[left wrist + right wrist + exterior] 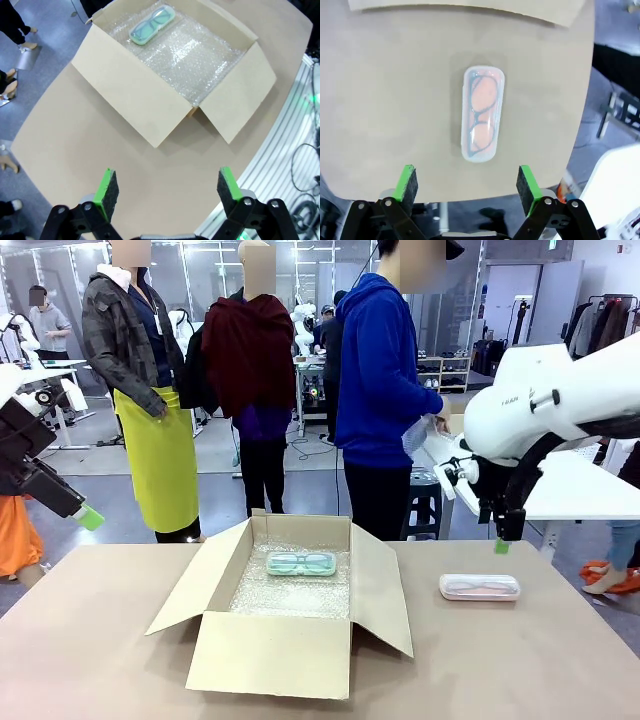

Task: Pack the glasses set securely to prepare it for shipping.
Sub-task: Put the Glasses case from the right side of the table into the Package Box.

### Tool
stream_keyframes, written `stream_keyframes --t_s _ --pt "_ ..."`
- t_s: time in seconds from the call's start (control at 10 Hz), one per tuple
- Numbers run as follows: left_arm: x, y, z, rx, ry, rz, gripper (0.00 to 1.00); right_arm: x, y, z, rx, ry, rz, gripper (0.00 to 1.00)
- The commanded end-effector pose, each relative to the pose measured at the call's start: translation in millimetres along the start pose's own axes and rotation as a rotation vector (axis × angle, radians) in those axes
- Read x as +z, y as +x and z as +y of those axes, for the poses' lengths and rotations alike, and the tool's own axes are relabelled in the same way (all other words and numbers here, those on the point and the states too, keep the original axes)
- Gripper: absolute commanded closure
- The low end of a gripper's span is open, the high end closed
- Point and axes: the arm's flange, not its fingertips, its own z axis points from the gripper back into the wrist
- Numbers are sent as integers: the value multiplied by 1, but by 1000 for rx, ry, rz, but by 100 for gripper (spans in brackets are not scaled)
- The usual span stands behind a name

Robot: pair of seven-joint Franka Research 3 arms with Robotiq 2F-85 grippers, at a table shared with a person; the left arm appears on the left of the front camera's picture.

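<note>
I work in what looks like a robotics lab in an open hall. My tan table [520,660] stands on a bare grey floor [100,500], with a white workbench [585,490] beside it, shelving [445,370] and a clothes rack [600,325] toward the back, and a person in a blue hoodie [375,380] standing close by.
</note>
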Motion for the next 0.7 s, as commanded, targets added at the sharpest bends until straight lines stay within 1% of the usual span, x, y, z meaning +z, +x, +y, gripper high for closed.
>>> stream_keyframes --t_s 0.0,0.1,0.2,0.3,0.4,0.5,0.6 --pt "3 0 1 -9 -9 -10 0 -26 -11 -12 47 -14 -15 0" --pt "3 0 1 -9 -9 -10 0 -42 -12 -18 67 -13 -19 0" --pt "3 0 1 -9 -9 -10 0 -61 -11 -24 44 -4 4 0" --pt "3 0 1 -9 -9 -10 0 -81 -9 -28 29 5 -2 0" --pt "3 0 1 -9 -9 -10 0 -96 -8 -29 5 -15 -2 0" --pt "3 0 1 -9 -9 -10 0 -112 -7 -28 5 -9 -19 0" --pt "3 0 1 -9 -9 -10 0 -123 -7 -27 -10 -12 2 0"
